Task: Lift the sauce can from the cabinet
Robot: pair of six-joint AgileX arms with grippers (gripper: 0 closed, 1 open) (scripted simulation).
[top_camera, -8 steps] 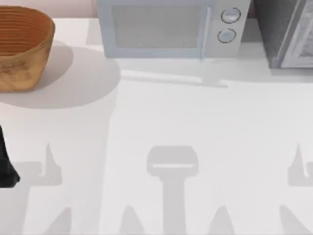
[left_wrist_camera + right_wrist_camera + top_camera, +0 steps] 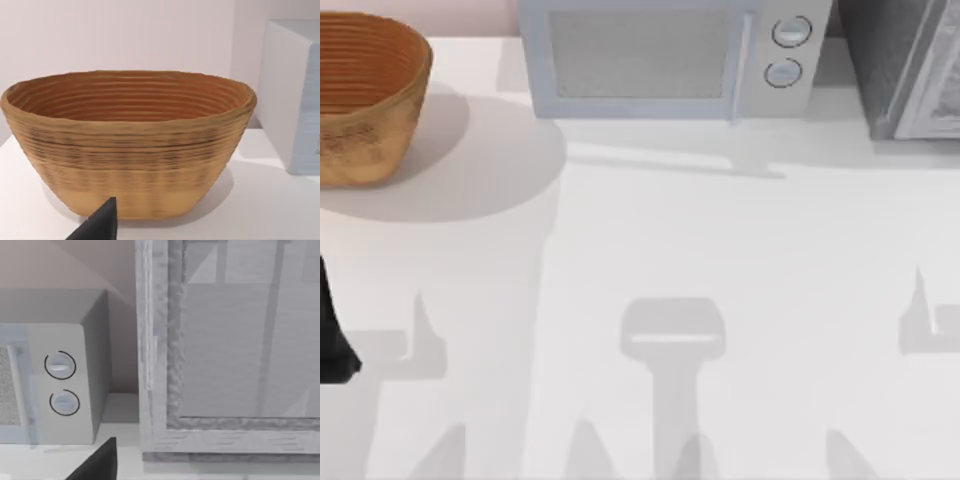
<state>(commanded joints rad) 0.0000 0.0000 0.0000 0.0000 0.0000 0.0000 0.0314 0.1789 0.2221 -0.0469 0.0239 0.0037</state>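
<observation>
Right wrist view faced the cabinet (image 2: 235,365), its pale framed front panel closed, sauce can's whereabouts not discernible. Cabinet stood at the tabletop's (image 2: 720,250) far right, the microwave (image 2: 665,60) just beside it, the woven basket (image 2: 365,95) far left. Left arm (image 2: 332,340) sat at the left edge. Jaws' state: cannot tell.

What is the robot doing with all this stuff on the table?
Nothing is being held right now. The left arm sits at the table's left edge, and its wrist camera faces the woven basket. The right arm's wrist camera looks at the pale framed front of the cabinet, which stands at the back right beside the microwave. The job is to lift a sauce can from that cabinet, and that has not happened yet.
</observation>
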